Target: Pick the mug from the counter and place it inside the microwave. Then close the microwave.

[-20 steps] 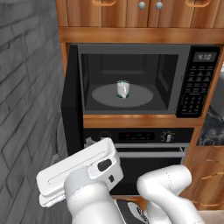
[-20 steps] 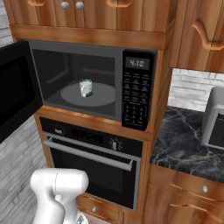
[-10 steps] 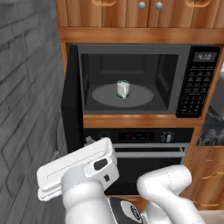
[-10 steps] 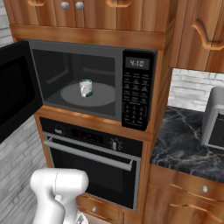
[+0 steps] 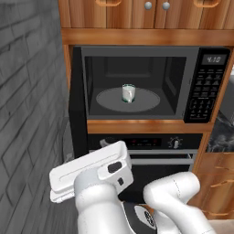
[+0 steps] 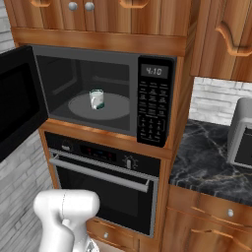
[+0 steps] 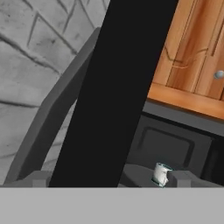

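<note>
The small white mug [image 5: 128,93] with its teal rim stands upright on the round grey turntable inside the black microwave [image 5: 208,84], also seen as the mug [image 6: 96,99] in the microwave [image 6: 155,101]. The microwave door [image 6: 17,106] is swung wide open to the left. My white hand [image 5: 89,171] hangs low, below and left of the microwave opening, beside the door's edge [image 5: 77,105]. My gripper [image 7: 109,179] is open with nothing between its fingertips [image 7: 181,177]. Ahead of it the dark door [image 7: 118,87] crosses the hand view, and the mug [image 7: 161,173] shows beyond it.
A black oven [image 6: 106,182] with a bar handle sits under the microwave. The black marble counter [image 6: 206,162] lies to the right, with a silver toaster oven [image 6: 241,133] on it. A grey brick wall [image 5: 27,114] stands close on the left. Wooden cabinets [image 5: 151,13] hang above.
My hand has crept slightly upward beside the open door. The mug and the door have not moved.
</note>
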Available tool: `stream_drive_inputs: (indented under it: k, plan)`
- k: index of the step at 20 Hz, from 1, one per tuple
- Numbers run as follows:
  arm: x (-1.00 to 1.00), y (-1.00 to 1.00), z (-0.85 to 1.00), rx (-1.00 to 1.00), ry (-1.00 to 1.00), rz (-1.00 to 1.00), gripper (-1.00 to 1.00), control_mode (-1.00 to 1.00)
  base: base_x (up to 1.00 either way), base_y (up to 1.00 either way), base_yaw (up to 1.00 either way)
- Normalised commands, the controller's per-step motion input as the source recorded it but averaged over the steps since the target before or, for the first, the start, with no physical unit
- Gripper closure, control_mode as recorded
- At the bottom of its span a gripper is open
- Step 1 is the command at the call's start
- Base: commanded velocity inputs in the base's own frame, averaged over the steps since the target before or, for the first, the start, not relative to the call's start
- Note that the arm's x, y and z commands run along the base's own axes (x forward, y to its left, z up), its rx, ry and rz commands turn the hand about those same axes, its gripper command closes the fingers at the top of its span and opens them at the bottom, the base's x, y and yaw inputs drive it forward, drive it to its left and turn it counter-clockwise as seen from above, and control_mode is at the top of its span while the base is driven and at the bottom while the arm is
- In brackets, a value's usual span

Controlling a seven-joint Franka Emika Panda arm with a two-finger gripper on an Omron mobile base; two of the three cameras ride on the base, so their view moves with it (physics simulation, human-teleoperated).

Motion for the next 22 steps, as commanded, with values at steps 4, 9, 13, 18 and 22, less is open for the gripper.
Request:
stream_drive_inputs:
  k: [4, 9, 13, 18, 22]
  plan:
    - [0.06, -0.31, 0.0, 0.0, 0.0, -0.01, -1.0, -1.0, 0.0, 0.0, 0.0]
    - [0.0, -0.49, 0.0, 0.0, 0.0, -0.01, -1.0, -1.0, 0.0, 0.0, 0.0]
    - [0.0, -0.53, 0.0, 0.01, 0.0, -0.03, -1.0, -1.0, 0.0, 0.0, 0.0]
    - [0.0, -0.56, 0.0, 0.01, -0.01, -0.03, -1.0, -1.0, 0.0, 0.0, 0.0]
    - [0.01, -0.54, 0.0, 0.01, -0.05, -0.02, -1.0, -1.0, 0.0, 0.0, 0.0]
